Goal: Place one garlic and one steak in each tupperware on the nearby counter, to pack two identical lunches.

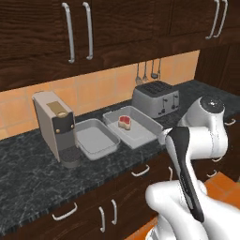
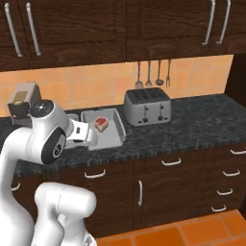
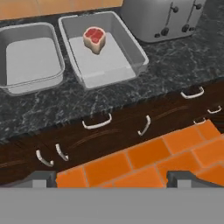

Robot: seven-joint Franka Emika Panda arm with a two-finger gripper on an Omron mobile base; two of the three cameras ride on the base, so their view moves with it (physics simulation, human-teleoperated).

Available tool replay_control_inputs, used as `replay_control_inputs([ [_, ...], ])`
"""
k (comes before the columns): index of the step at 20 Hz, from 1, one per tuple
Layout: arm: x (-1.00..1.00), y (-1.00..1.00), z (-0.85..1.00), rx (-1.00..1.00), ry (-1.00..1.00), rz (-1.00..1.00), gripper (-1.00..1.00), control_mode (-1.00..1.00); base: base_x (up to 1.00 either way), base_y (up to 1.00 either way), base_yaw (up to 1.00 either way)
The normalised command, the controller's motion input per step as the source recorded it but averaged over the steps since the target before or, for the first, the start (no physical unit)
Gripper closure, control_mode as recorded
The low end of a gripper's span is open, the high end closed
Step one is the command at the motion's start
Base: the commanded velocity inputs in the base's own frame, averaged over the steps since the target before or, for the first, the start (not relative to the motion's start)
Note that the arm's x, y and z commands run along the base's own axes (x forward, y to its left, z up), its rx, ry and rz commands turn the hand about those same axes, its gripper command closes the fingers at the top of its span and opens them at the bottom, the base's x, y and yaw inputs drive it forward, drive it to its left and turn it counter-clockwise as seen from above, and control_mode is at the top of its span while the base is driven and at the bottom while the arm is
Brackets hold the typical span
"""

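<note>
Pincer (image 3: 112, 177): fingers spread wide, nothing between them. In the hand view the two dark fingertips (image 3: 41, 178) stand far apart at the bottom, over the orange floor tiles (image 3: 131, 164) in front of the cabinets. The pincer hangs off the near edge of the table, short of both containers and touching neither.

Beyond the fingertips: dark brown cabinet fronts with curved silver handles (image 3: 97, 123), then the speckled dark table (image 3: 175, 65).

On the table, two light-grey tupperware containers side by side, just beside each other. Right tupperware (image 3: 103, 48): holds one steak (image 3: 94, 38), red with a pale fat rim, lying toward its far end on the container floor. The same steak (image 1: 124, 122) shows in the left base view and in the right base view (image 2: 101, 122). Left tupperware (image 3: 28, 57): floor shows plain grey.

Right of the containers, a silver toaster (image 1: 156, 98) stands near the wall, close to the right tupperware; whether they touch I cannot tell. Left of the containers, a beige coffee machine (image 1: 55, 126) stands just beside the left tupperware.

Far side: orange tiled backsplash (image 1: 93, 89) with utensils hanging (image 2: 153, 73) above the toaster. Dark wooden upper cabinets (image 2: 120, 29) above.
</note>
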Motion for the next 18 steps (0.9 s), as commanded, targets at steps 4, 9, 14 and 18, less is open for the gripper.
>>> replay_control_inputs([
  [4, 0.0, 0.0, 0.0, 0.0, 0.0, 0.0, -1.0, 1.0, -0.48, -0.99, -0.18],
  [9, 0.0, 0.0, 0.0, 0.0, 0.0, 0.0, -1.0, 1.0, 0.12, -1.0, -0.21],
  [14, 0.0, 0.0, 0.0, 0.0, 0.0, 0.0, -1.0, 1.0, 0.24, -1.0, -0.18],
  [18, 0.0, 0.0, 0.0, 0.0, 0.0, 0.0, -1.0, 1.0, 0.01, -1.0, -0.27],
])
